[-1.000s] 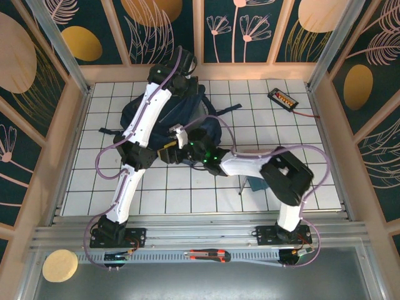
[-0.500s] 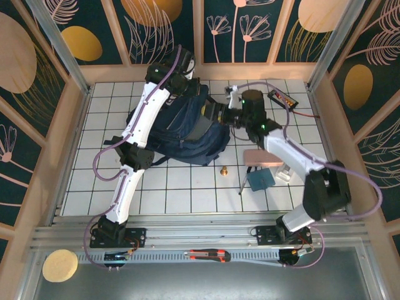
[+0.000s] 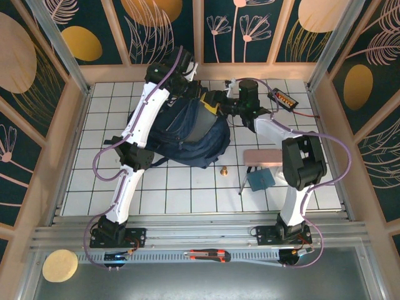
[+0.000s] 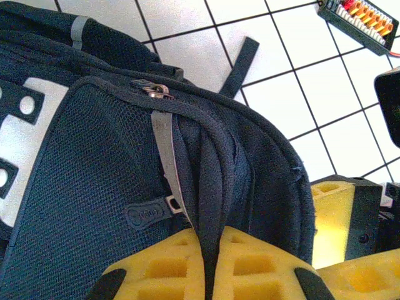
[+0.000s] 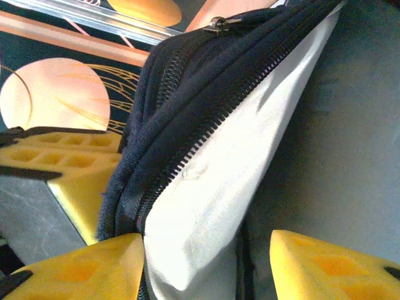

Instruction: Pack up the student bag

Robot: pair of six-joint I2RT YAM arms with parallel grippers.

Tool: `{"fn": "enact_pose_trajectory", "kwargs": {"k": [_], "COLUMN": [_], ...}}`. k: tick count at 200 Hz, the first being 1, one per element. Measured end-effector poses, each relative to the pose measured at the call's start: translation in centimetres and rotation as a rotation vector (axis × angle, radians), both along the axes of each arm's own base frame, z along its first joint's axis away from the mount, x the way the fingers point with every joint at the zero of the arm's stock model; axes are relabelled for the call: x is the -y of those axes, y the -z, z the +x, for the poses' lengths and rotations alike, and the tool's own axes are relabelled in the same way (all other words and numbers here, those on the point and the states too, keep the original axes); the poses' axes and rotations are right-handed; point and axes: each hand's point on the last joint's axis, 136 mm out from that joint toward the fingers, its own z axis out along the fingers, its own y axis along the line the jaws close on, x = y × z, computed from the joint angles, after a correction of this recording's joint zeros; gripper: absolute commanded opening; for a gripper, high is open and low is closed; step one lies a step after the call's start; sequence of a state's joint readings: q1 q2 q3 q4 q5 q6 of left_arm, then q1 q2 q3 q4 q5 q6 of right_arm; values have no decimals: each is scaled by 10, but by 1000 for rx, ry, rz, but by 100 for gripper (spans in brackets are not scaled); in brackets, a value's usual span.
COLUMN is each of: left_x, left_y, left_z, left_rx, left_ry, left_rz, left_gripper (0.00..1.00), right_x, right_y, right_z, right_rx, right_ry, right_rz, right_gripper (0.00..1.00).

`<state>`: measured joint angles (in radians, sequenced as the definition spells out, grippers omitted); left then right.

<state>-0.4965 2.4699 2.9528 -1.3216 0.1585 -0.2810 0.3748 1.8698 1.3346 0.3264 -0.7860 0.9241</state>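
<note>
The student bag point(image 3: 209, 140) slumps far-centre on the desk point(image 3: 181, 187), soft and floppy (probably light); take it by seams. The left tool point(image 4: 210, 242) pinches a top fold, and the right tool point(image 5: 206, 247) straddles the zip edge, jaws apart.

The left gripper point(image 4: 209, 253) pinches a raised fold of the student bag point(image 4: 262, 169). Its mesh pocket point(image 4: 81, 187) and grey stripe point(image 4: 164, 144) lie left of the fingers point(image 4: 162, 269), with the white tiled table point(image 4: 300, 94) beyond them.
</note>
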Motion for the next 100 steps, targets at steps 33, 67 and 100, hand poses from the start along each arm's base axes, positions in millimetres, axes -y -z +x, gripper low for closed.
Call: {"fn": "enact_pose_trajectory", "kwargs": {"k": [33, 67, 100], "left_x": [-6, -23, -36], "left_y": [-2, -12, -31], "left_z": [1, 1, 0], "left_rx": [9, 35, 77], "left_ry": [-19, -74, -127], "left_rz": [21, 63, 80], "left_gripper": [26, 99, 99], "right_x": [-3, -1, -1], "right_y": [-4, -1, -6], "right_z": [2, 2, 3], "right_rx": [-12, -36, -16], "right_ry": [1, 13, 7], "right_rz": [48, 63, 76], "right_gripper": [64, 76, 75]}}
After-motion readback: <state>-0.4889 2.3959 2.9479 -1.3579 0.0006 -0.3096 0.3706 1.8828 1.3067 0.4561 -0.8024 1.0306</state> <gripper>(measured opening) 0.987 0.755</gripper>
